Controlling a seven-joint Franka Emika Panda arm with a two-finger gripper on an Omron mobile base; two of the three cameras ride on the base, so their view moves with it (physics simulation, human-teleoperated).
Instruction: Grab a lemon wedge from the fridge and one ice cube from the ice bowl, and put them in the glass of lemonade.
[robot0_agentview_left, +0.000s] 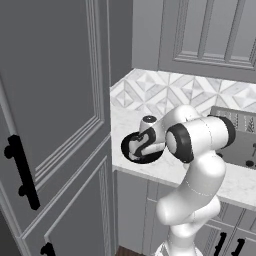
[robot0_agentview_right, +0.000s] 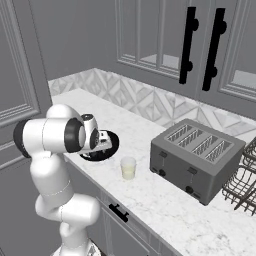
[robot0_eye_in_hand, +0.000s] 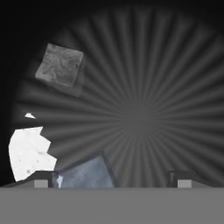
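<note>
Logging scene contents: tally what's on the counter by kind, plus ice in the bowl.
Black ice bowl: 1
Glass of lemonade: 1
Toaster: 1
Wire rack: 1
Ice cubes in the bowl: 3
Total: 7

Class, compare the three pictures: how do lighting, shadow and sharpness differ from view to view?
Left base view: flat, even light, with the ice bowl as the darkest patch. Right base view: bright and crisp, with no clear shadows under the toaster or the glass of lemonade. Hand view: dim, dark at the corners, streaks radiating across the bowl floor, one ice cube greyish and another cut off at the bottom.
</note>
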